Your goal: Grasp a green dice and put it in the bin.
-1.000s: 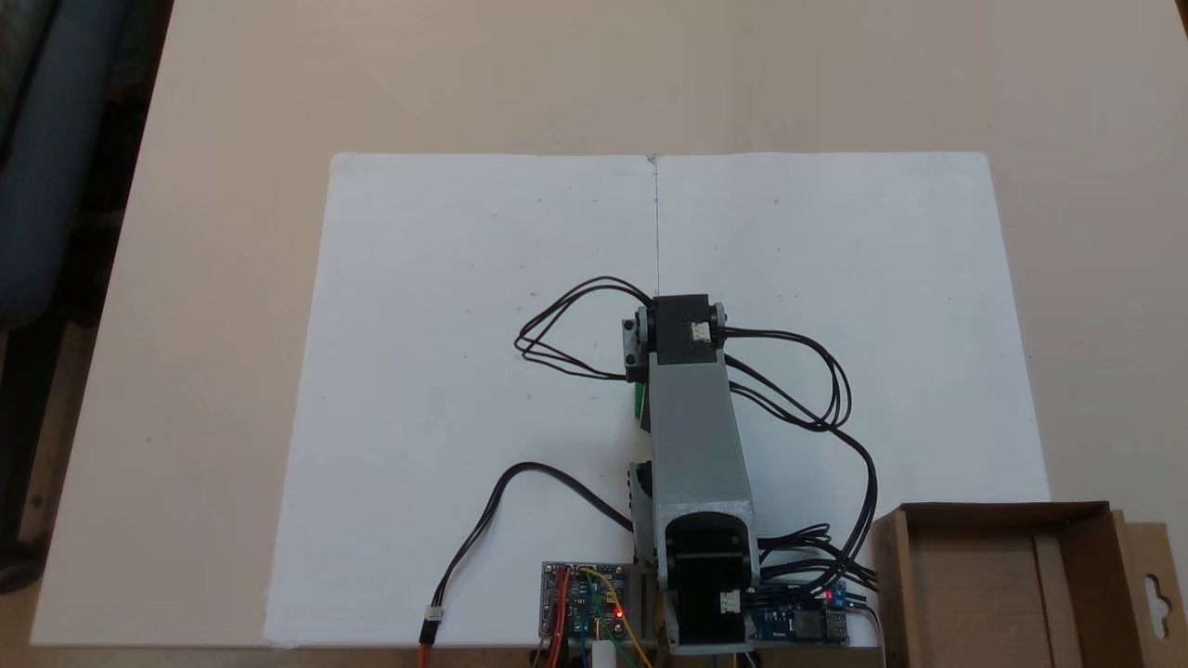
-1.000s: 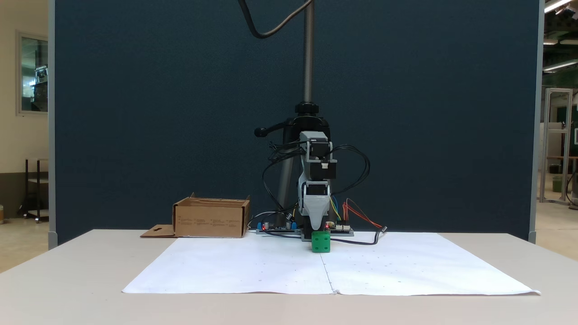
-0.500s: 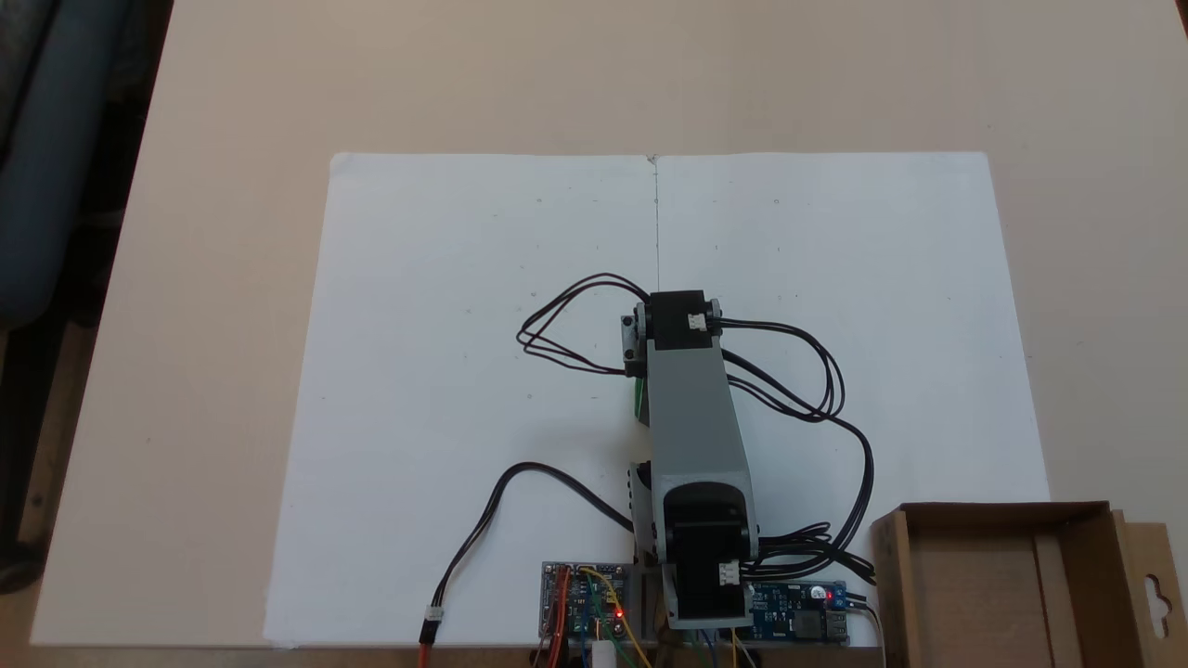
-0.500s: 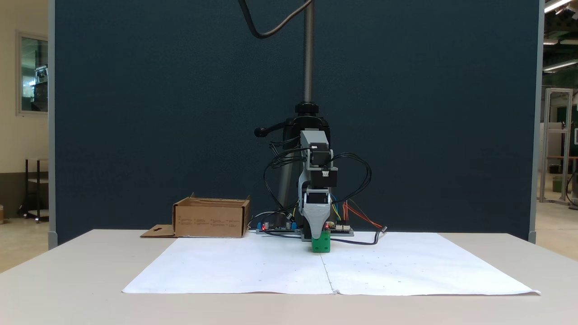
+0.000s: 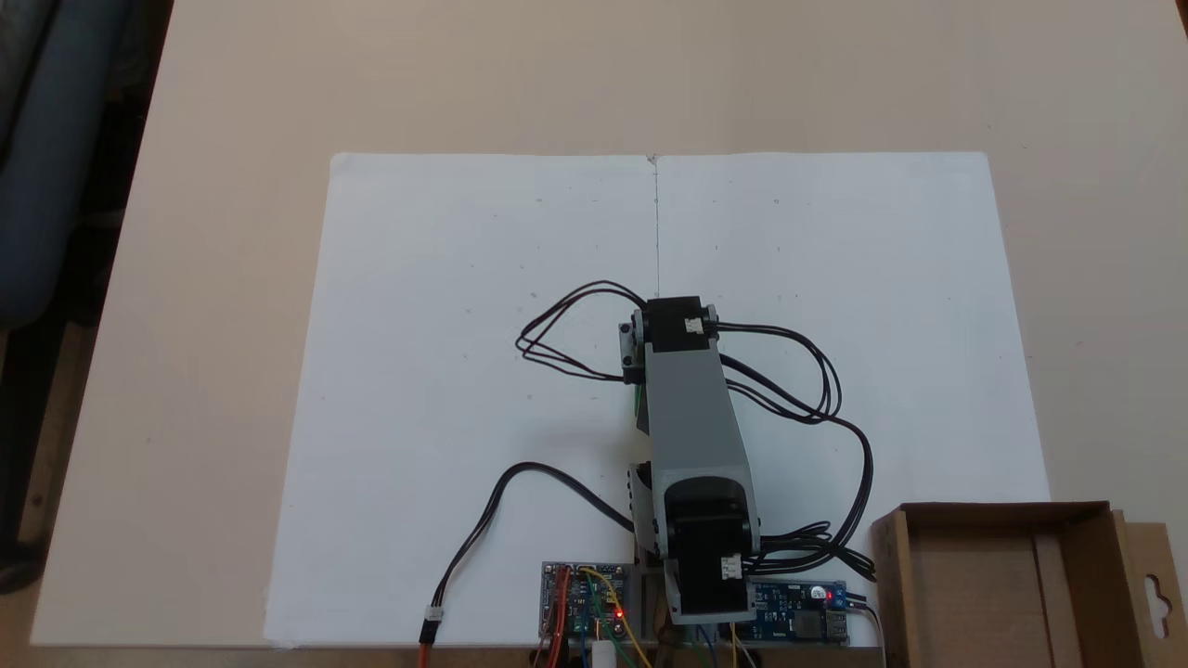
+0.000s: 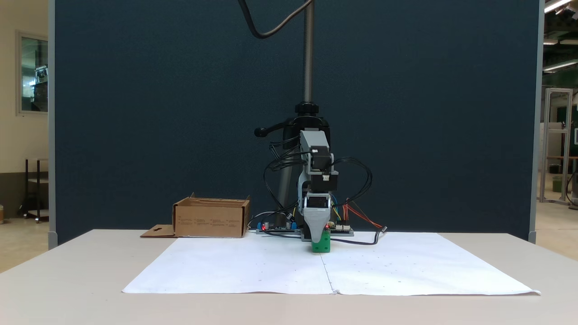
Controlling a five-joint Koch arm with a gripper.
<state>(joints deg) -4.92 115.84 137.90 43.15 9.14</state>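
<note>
The green dice [image 6: 321, 244] sits on the white paper just in front of the arm's base. From above only a thin green sliver of the dice [image 5: 639, 406] peeks out at the left side of the grey forearm [image 5: 691, 427]. My gripper [image 6: 319, 234] points straight down, and its grey tapered finger overlaps the upper left part of the dice. One jaw stands behind the other, so the gap between them is hidden. The bin [image 6: 210, 221], a shallow cardboard box, stands left of the base; from above the bin [image 5: 998, 509] lies at the bottom right, its slotted flap [image 5: 1155, 589] spread outward.
A white paper sheet [image 5: 464, 306] covers the middle of the beige table. Circuit boards [image 5: 583, 601] with lit red LEDs and looping black cables [image 5: 840, 399] surround the base. A camera stand pole [image 6: 308, 54] rises behind the arm before a dark partition.
The arm has lowered: the wrist and gripper came down until the finger tip overlaps the dice's top. The dice and the box have not moved.
</note>
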